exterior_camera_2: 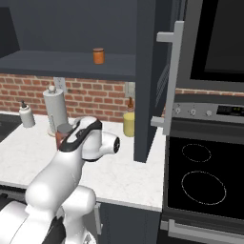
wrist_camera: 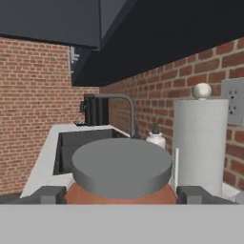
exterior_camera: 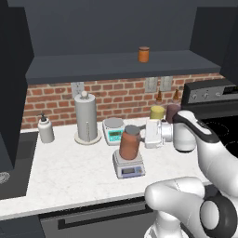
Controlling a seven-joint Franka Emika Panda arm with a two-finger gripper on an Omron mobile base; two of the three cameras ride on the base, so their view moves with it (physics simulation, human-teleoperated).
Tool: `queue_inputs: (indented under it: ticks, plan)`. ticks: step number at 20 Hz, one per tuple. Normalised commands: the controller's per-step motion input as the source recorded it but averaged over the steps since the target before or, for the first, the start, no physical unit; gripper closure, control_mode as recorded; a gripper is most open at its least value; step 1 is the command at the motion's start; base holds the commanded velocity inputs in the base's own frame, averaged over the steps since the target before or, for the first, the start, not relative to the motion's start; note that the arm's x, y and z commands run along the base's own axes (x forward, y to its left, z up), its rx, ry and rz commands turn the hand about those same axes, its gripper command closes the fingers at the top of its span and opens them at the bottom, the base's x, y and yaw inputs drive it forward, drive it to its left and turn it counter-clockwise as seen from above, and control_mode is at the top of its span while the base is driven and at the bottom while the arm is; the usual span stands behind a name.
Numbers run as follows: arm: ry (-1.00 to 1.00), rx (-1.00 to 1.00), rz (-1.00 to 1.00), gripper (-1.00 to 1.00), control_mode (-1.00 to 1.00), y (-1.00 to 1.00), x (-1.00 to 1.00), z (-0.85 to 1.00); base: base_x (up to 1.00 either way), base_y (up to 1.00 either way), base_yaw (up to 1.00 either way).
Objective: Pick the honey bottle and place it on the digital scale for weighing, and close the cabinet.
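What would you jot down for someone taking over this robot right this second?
Gripper: its fingers flank the honey bottle, one on each side. Whether they grip it or have let go is unclear.
Honey bottle: upright on the digital scale, on the counter in front of the paper towel roll.
Cabinet: its doors stand open, with a small orange jar on the shelf.
Done: the bottle is on the scale.
Left: back the hand away from the bottle if it stays put, then swing the cabinet doors closed.
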Motion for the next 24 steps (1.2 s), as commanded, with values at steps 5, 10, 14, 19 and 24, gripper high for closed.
queue_inputs:
  ticks: [5, 10, 14, 19, 24]
  plan:
    - [-0.05, 0.0, 0.0, 1.0, -1.0, 0.0, 0.05, -0.21, 0.0, 0.0, 0.0]
    - [-0.07, 0.0, 0.0, 1.0, -1.0, 0.0, 0.14, -0.15, 0.0, 0.0, 0.0]
    - [-0.03, -0.02, 0.0, 1.0, -1.0, 0.0, 0.0, -0.12, 0.0, 0.0, 0.0]
    - [0.0, -0.03, 0.0, -1.0, -1.0, 0.01, -0.04, -0.06, 0.0, 0.0, 0.0]
    - [-0.01, 0.0, 0.0, -1.0, -1.0, -0.18, -0.13, 0.0, 0.0, 0.0, 0.0]
